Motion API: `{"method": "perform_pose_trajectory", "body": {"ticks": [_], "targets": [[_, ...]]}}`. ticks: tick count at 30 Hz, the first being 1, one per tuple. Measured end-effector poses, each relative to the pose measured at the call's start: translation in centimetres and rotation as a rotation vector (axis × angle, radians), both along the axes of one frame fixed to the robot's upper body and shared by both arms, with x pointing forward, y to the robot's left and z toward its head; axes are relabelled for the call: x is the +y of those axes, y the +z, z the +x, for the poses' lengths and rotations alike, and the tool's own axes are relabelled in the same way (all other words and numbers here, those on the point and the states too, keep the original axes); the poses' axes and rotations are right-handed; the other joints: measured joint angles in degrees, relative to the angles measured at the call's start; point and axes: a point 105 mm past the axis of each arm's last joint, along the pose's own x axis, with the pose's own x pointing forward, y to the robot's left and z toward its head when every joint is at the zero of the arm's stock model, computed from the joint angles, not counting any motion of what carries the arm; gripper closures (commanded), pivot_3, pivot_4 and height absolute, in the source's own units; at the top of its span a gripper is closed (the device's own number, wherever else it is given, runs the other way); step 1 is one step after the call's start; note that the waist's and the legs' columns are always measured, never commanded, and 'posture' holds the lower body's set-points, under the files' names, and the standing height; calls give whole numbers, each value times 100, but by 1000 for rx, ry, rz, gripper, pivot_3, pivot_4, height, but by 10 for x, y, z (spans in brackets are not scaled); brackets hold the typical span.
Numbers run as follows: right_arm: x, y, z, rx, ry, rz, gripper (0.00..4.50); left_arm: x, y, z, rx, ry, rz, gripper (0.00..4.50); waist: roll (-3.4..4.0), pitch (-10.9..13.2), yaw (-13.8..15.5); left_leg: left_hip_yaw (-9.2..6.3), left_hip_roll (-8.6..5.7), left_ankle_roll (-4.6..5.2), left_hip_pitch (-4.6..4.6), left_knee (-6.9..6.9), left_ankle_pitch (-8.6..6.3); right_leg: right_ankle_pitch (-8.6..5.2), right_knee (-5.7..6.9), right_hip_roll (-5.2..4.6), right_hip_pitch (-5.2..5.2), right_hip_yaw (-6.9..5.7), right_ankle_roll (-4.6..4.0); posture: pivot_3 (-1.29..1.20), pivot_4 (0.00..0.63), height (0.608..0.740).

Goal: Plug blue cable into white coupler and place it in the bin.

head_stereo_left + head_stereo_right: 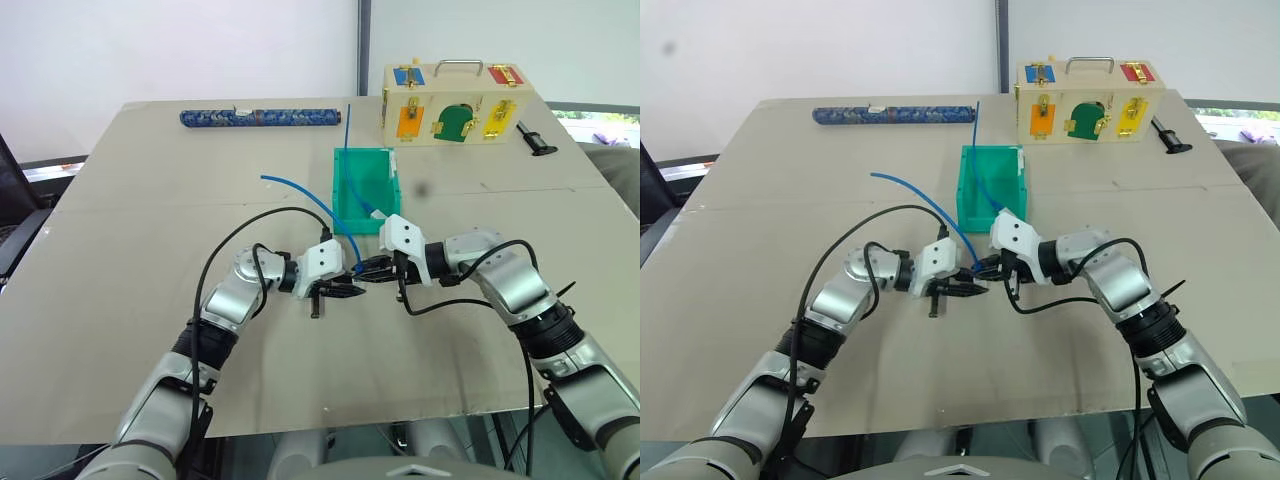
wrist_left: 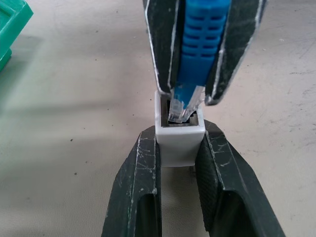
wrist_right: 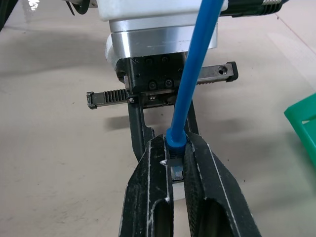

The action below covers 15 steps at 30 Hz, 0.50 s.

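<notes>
Cable first: a thin, bright-blue cord with a ribbed rubbery boot and a small clear plastic plug, whose tip sits at the mouth of the coupler's socket. That coupler is a tiny white cube of smooth plastic with a dark square hole. Both meet just above the counter, a flat beige board with a dull, faintly speckled surface.

Left pincer is clamped on the coupler, its two scuffed black fingers pressing the cube's opposite sides. Right pincer is clamped on the cable at the boot, its dark fingers scratched pale along the edges. The two pincers point at each other, tips almost touching.

From the plug the cable rises and curves away in a loose arc over the counter, passing near the bin, a teal-green translucent plastic tub with straight walls, standing just beyond the pincers.

Farther back lies a dark-blue patterned roll, long and cylindrical. To its right stands a pale wooden box with coloured doors, brass latches and a metal handle. A small black tool lies beside the box.
</notes>
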Motion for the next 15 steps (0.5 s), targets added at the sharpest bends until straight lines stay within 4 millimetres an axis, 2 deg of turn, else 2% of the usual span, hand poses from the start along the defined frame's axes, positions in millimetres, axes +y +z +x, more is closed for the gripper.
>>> {"method": "perform_pose_trajectory", "body": {"ticks": [15], "targets": [[0,-5,5,60,100,-14,4500,-1,-1,-5,18,-16,7,4153,0,0,11,1,0,0,16,-6,0,-5,8,0,8,4,-7,0,150,740]]}}
